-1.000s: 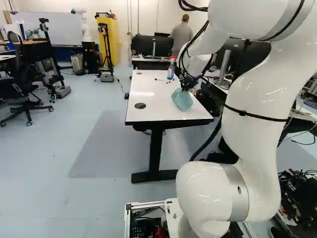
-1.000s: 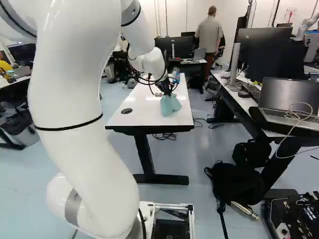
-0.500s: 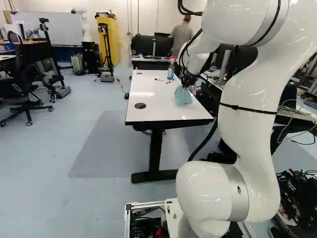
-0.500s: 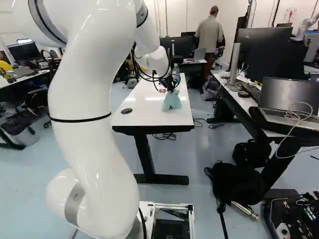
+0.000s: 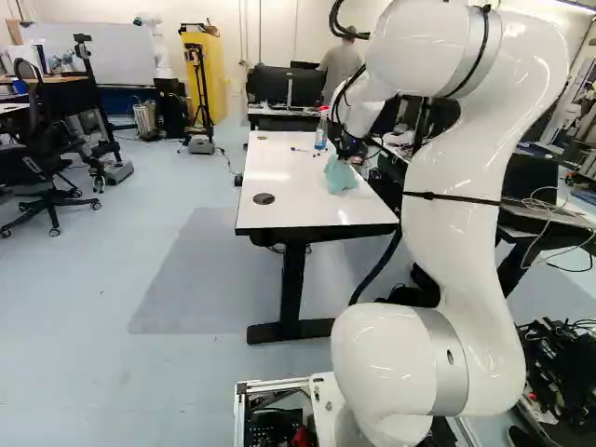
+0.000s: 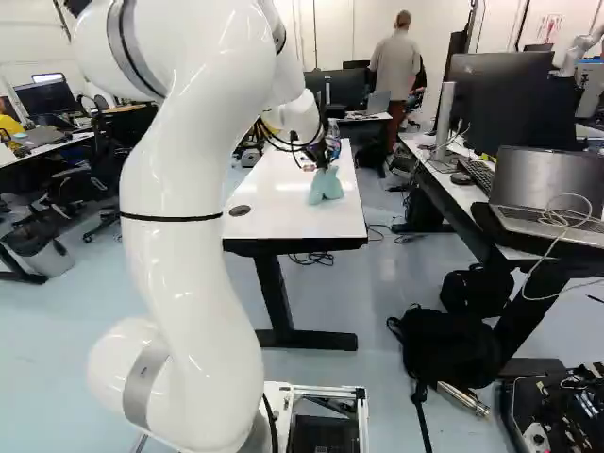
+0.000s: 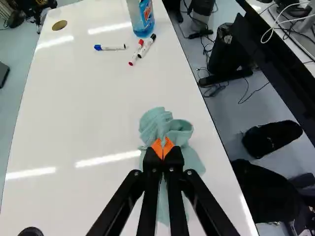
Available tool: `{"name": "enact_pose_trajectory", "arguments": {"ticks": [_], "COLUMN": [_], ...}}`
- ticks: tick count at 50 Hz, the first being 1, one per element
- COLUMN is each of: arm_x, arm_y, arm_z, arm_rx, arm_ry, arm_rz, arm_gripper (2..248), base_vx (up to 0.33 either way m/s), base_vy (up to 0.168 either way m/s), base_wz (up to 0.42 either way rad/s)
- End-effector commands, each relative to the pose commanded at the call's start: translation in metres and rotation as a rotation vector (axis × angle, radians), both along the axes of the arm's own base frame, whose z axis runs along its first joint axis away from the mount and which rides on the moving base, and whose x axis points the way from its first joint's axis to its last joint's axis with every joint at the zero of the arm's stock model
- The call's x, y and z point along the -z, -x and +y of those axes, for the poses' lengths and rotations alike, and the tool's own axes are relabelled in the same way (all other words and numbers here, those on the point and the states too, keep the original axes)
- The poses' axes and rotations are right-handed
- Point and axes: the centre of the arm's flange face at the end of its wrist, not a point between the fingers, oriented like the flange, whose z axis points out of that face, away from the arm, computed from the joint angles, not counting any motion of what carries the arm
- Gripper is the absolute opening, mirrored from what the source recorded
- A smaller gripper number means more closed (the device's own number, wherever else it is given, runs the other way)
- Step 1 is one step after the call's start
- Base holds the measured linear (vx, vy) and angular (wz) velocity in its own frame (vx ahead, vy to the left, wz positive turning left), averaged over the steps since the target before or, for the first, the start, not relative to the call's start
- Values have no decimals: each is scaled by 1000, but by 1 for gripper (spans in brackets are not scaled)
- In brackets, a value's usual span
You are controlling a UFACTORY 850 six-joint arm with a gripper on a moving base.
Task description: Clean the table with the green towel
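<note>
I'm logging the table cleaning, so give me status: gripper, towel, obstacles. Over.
Fingers shut on green towel. Towel bunched on white table. Ahead of gripper: three markers and spray bottle, apart from towel.

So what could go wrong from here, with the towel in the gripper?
Wiping further ahead could knock the three markers and roll them off the table.

The spray bottle stands right by them and might tip if the arm pushes on.

The gripper pinches only a bunched part of the towel, so the cloth may slip out if it drags.
</note>
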Motion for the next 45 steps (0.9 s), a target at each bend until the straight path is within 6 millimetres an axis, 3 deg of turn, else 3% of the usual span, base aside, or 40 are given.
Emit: {"name": "enact_pose_trajectory", "arguments": {"ticks": [14, 28, 45], "arm_x": [2, 4, 14], "arm_y": [-19, -35, -38], "arm_z": [17, 11, 10], "arm_rx": [-30, -24, -24], "arm_ry": [2, 4, 2], "arm_rz": [-11, -24, -10], "arm_gripper": [21, 21, 21], "base_vx": [0, 0, 0], "base_vy": [0, 0, 0], "base_wz": [0, 0, 0]}}
